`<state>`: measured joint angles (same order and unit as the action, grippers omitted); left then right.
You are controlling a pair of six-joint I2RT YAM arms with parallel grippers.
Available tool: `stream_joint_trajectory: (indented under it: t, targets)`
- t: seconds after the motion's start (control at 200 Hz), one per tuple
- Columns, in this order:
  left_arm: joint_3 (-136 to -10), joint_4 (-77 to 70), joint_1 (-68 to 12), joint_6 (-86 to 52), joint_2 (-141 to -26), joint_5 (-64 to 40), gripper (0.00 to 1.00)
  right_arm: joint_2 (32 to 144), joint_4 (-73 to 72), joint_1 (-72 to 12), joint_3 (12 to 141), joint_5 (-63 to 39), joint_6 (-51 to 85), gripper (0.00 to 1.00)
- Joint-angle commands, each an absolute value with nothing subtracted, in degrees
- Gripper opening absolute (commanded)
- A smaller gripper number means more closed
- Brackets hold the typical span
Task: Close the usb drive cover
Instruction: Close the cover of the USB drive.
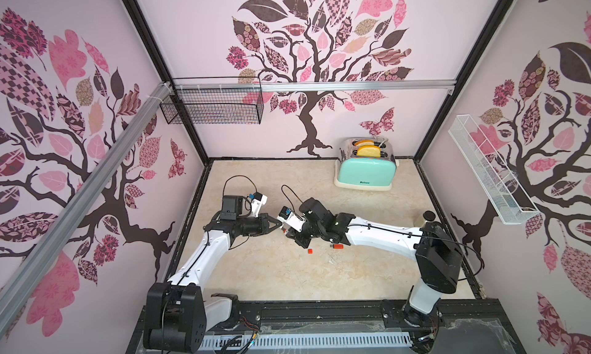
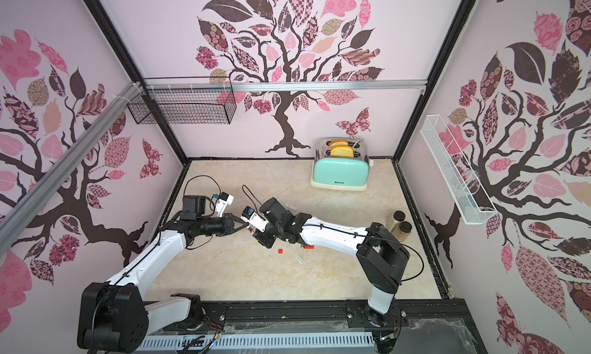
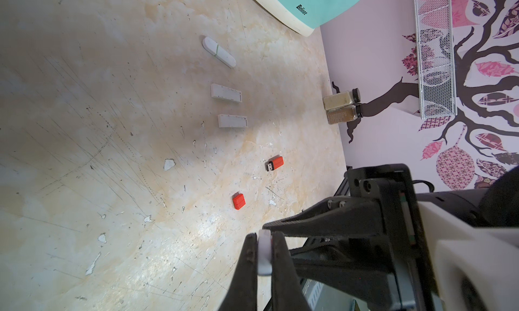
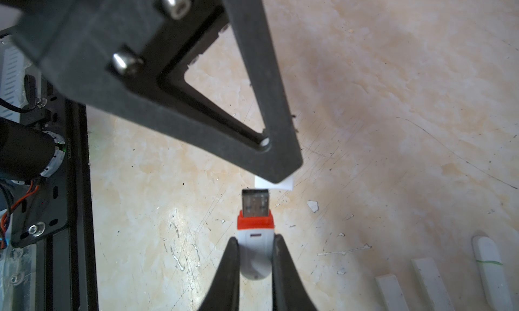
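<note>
Plainly, we judged the plug and cover needed lining up first, as they looked slightly off line, followed by a slow, straight push. The right pincer (image 4: pixel 255 238) was clamped on the usb drive (image 4: pixel 255 257), held above the middle of the bench (image 1: pixel 287 279). Its body was grey-white, with an orange collar and a bare metal plug. The left pincer (image 3: pixel 264 235) was closed on the white cover (image 3: pixel 264 254), just left of the plug and apart from it.

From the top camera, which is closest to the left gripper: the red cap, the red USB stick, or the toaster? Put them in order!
From the left gripper:
1. Red cap, lying loose near the middle.
2. Red USB stick, just beside the right arm.
3. Toaster, far at the back.
</note>
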<state>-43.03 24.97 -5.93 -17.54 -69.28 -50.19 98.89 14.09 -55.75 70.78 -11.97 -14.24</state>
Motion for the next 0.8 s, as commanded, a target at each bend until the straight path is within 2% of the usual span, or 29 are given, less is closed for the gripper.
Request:
stream_joint_trajectory:
  t: [0.0, 0.15, 0.46, 0.795]
  targets:
    - [-43.4, 25.6, -6.9, -16.1, -69.0, -51.6, 0.00, 97.6, 9.7, -56.3, 73.5, -12.2, -13.6, 0.05]
    - [-44.6, 27.6, -7.0, -14.6, -69.4, -51.2, 0.00, 99.0, 14.5, -56.3, 76.0, -10.0, -15.5, 0.05]
    - [-45.0, 26.8, -5.5, -15.3, -69.2, -50.3, 0.00, 97.5, 12.2, -55.3, 70.6, -10.9, -15.5, 0.05]
    - [-44.6, 27.2, -6.2, -14.8, -69.3, -51.9, 0.00, 98.6, 14.5, -55.3, 73.1, -11.0, -16.6, 0.05]
